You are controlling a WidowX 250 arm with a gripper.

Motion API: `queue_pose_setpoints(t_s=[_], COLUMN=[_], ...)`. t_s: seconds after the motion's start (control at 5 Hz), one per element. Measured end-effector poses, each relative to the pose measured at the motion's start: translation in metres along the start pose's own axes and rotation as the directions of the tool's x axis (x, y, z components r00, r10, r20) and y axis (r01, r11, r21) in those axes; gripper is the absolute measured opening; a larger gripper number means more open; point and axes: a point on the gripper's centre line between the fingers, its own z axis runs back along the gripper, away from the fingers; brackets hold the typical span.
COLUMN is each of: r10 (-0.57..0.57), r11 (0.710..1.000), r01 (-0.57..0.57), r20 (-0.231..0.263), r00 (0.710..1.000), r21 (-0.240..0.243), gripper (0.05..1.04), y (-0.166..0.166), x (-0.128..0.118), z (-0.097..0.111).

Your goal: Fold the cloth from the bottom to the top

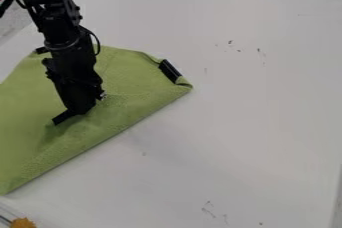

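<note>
From where I'm standing, the black claw [65, 116] is right down at the green cloth [130, 94], its tip over the middle part of it, and I can't tell whether it is open, closed or pinching a bit of the fabric. Just below the tip the cloth dips into a soft, shadowed crease, and it spreads out all around that spot. The arm [61, 34] comes down from above and a little to the left of the claw, with a thin dark cable looping out on its right side. To the right of the claw and a bit higher, a black clip-like piece [170, 71] sits at the cloth's edge, close to the right-hand corner, where the fabric curls over on itself. Above and left of the claw, a smaller dark piece [41, 50] shows at the upper edge, just beside the arm. Below the claw, the cloth's long, nearly straight edge runs on a slant from that right-hand corner down to a pointed corner at the lower left. Past that corner, well apart from the claw, there's a fuzzy orange thing [23, 223]. The white counter [234, 122] stretches away to the right of the claw, with a few small dark marks on it.
</note>
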Motion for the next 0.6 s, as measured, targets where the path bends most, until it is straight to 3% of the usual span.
queue_pose_setpoints(t_s=[0.2,0.4,0.6], r10=[-0.006,-0.002,0.019], r11=[0.998,0.994,0.993], r01=[0.003,-0.007,-0.027], r20=[0.043,0.076,0.069], r00=[0.999,0.997,0.997], r21=[0.066,0.108,0.114], gripper=[0.834,1.007,1.004], y=[0.008,0.018,0.019], x=[0.004,0.004,0.003], z=[0.014,0.021,0.023])
